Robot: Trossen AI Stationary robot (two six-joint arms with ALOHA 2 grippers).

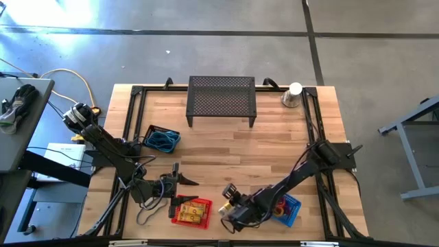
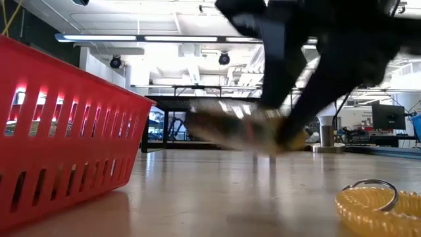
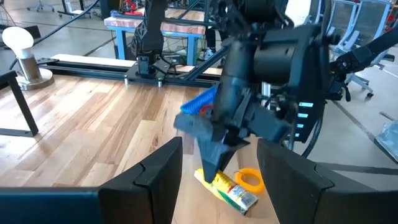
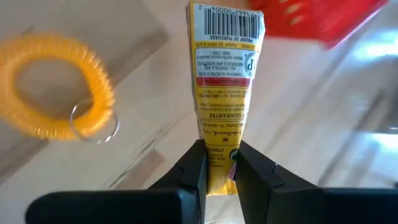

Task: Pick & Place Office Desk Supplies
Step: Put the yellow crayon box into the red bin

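Note:
My right gripper (image 4: 219,163) is shut on a yellow packet (image 4: 225,81) with a barcode at its far end, near the table's front edge between the red basket (image 1: 192,211) and a blue basket (image 1: 288,209). A yellow coil band (image 4: 59,87) with a metal ring lies flat on the wood beside the packet. My left gripper (image 3: 217,168) stands open close by, pointing at the right gripper (image 3: 214,163), with nothing between its fingers. My right gripper pinches the packet's narrow end (image 4: 219,149) between its two fingers. The fingers slant down from above and lie along the packet. The packet points away from the fingers, its barcode end (image 4: 227,25) foremost. The blurred low view shows it just above the table.
The red basket (image 2: 66,131) holds yellow items and stands left of the packet. A black basket (image 1: 161,139) with teal loops sits at mid-left. A black mesh stand (image 1: 221,99) and a silver cone with a white ball (image 1: 293,95) stand at the far edge. Bare wood lies between.

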